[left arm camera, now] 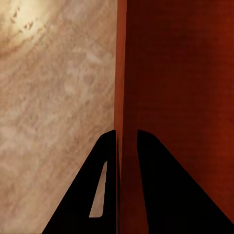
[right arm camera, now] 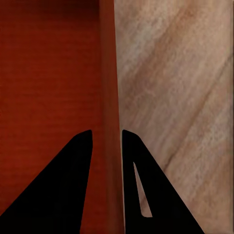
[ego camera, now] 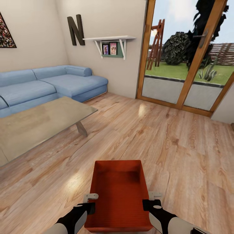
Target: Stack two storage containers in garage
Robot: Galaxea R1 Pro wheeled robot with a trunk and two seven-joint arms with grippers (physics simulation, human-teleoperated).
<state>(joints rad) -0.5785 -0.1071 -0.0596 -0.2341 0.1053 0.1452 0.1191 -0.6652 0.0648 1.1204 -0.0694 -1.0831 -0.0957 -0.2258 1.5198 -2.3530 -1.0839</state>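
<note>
One red-orange storage container (ego camera: 118, 195) is showing, held low in front of the robot over the living room's wood-plank floor (ego camera: 182, 146), its near edge just inside the bottom of the picture. The left gripper (left arm camera: 126, 141) is pinching its left wall, one finger on each side. The right gripper (right arm camera: 107, 139) is clamping the right wall likewise. The beige table (ego camera: 35, 125) and blue sofa (ego camera: 48, 84) are running out of frame leftward.
</note>
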